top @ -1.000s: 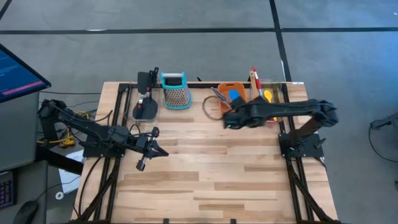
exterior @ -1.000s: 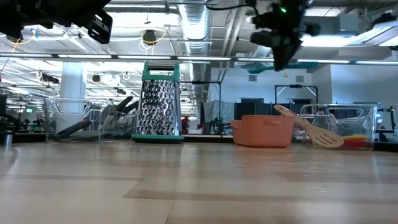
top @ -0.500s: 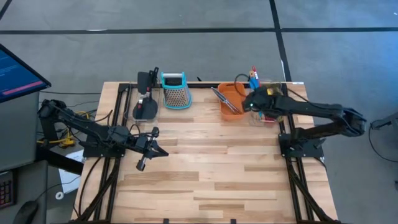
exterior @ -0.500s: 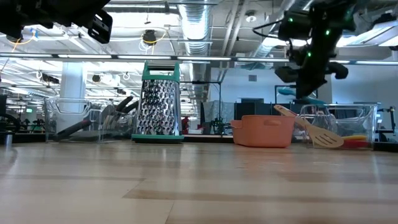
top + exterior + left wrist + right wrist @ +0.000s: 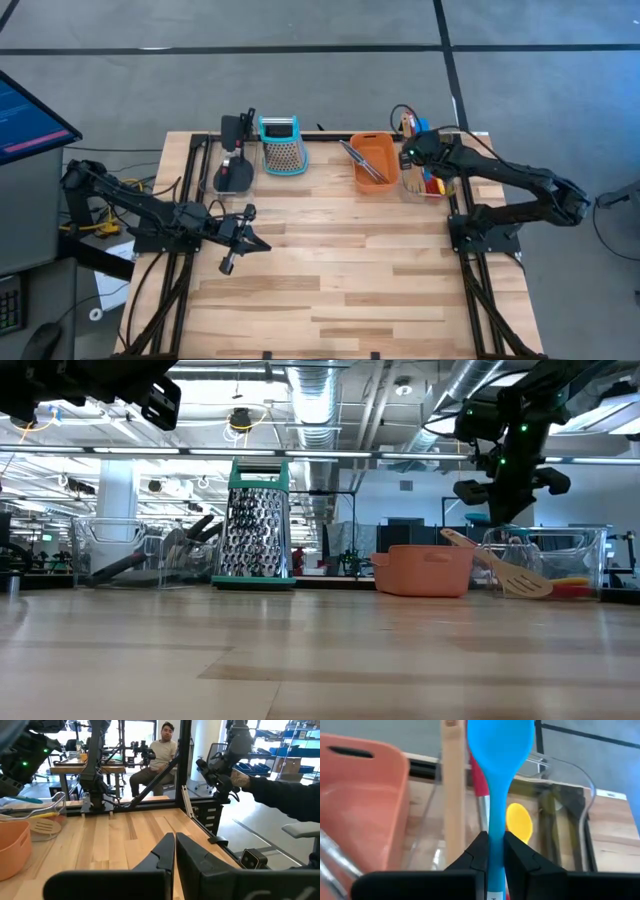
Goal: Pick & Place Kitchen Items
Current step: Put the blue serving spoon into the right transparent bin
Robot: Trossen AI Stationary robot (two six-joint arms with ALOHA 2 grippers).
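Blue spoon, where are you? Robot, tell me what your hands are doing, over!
Right hand shut on blue spoon, above the clear bin. Left hand shut, empty, waiting over the table's left side. Nothing in the way. Over.

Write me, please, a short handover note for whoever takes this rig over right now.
Right gripper: shut on the blue spoon, held above the clear bin at the table's far right, beside the orange tub.
Left gripper: shut, empty, parked over the table's left side.
Things: the yellow spoon, a red one and a wooden handle sit in the clear bin; the wooden turner leans there. Tongs lie in the tub. Black spatulas sit far left by the grater.
Done: spoon gripped.
Left: place it; the goal spot is not evident.
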